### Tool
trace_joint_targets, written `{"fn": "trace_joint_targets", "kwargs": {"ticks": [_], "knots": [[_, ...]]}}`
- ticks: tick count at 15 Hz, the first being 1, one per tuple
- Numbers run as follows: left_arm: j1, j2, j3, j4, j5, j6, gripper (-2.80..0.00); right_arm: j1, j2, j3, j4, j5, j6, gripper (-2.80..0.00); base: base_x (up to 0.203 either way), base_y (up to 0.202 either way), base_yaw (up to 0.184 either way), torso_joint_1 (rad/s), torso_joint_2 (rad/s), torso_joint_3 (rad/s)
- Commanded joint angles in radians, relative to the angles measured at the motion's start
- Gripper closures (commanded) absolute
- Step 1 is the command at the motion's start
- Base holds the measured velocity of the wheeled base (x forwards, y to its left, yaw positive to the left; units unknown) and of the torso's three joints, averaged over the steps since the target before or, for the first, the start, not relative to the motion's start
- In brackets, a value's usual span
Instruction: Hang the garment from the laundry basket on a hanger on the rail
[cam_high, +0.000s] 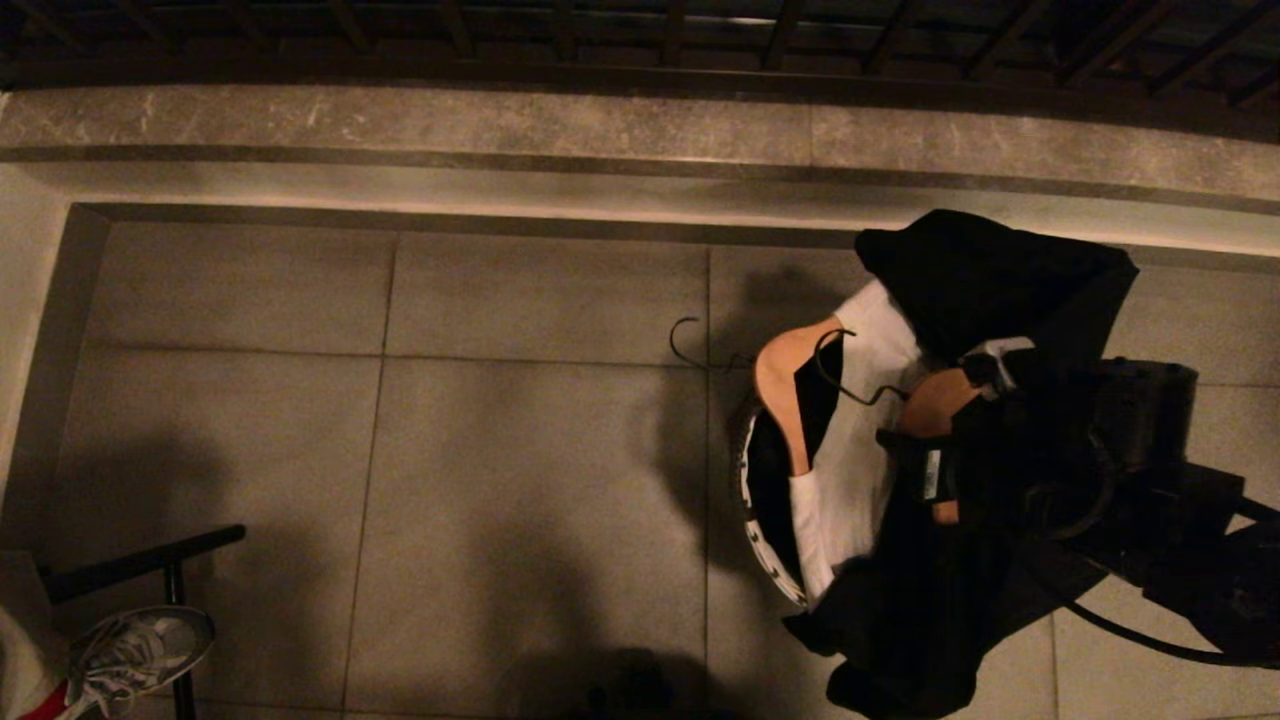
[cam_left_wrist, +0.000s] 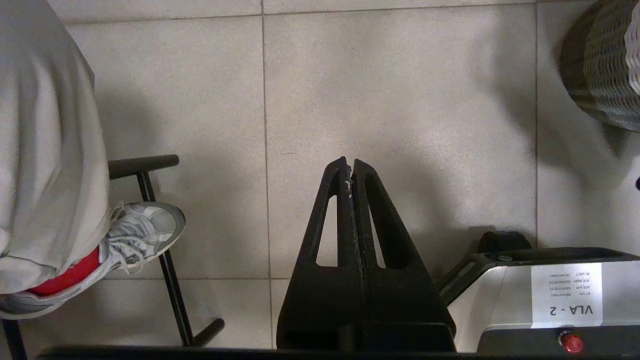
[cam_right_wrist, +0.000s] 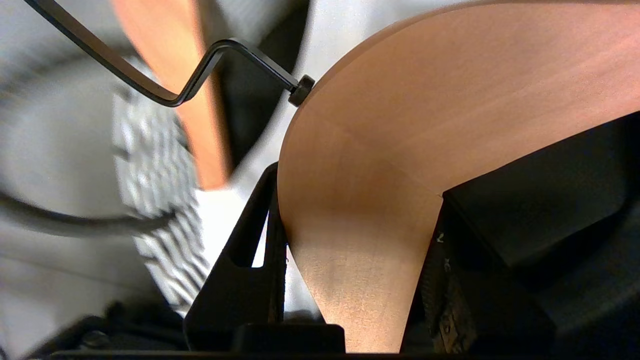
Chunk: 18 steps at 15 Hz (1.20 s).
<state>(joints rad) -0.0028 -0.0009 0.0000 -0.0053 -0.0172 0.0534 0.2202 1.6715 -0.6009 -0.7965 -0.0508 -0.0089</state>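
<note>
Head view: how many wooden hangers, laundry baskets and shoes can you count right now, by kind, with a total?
Pale wooden hangers with black wire hooks: 2, the loose hanger and the held hanger clamped in the right gripper
Round laundry basket with black-and-white rim: 1
Grey-and-white laced shoe: 1
Total: 4

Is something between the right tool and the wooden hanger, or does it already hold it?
Nothing visible stands between them. The right tool is shut on the hanger: its fingers press on both sides of the wood, below the hook, above the basket. The rail is not in view.
</note>
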Motion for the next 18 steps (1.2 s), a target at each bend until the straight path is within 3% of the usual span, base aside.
{"fn": "trace_joint_targets", "kwargs": {"ticks": [1, 5, 8, 10, 13, 18], "knots": [[0.0, 0.001, 0.002, -0.001, 0.0, 0.0, 0.0, -0.001, -0.137, -0.005, 0.016, 0.014, 0.008, 0.0, 0.0, 0.0, 0.0, 0.0, 0.0, 0.0], [0.0, 0.001, 0.002, -0.001, -0.001, 0.008, 0.0, -0.014, -0.423, -0.084, 0.247, 0.104, 0.058, 0.0, 0.0, 0.0, 0.0, 0.0, 0.0, 0.0], [0.0, 0.001, 0.0, -0.001, -0.001, 0.006, 0.0, -0.016, -0.547, -0.322, 0.528, 0.141, 0.067, 0.0, 0.0, 0.0, 0.0, 0.0, 0.0, 0.0], [0.0, 0.001, 0.002, -0.002, -0.001, 0.002, 0.0, -0.016, -0.618, -0.449, 0.712, 0.207, 0.07, 0.0, 0.0, 0.0, 0.0, 0.0, 0.0, 0.0], [0.0, 0.001, 0.0, -0.001, -0.001, 0.002, 0.0, -0.016, -0.668, -0.543, 0.828, 0.319, 0.089, 0.0, 0.0, 0.0, 0.0, 0.0, 0.0, 0.0], [0.0, 0.001, 0.002, -0.002, 0.005, -0.007, 0.0, -0.016, -0.696, -0.733, 0.967, 0.472, 0.215, 0.0, 0.0, 0.0, 0.0, 0.0, 0.0, 0.0]]}}
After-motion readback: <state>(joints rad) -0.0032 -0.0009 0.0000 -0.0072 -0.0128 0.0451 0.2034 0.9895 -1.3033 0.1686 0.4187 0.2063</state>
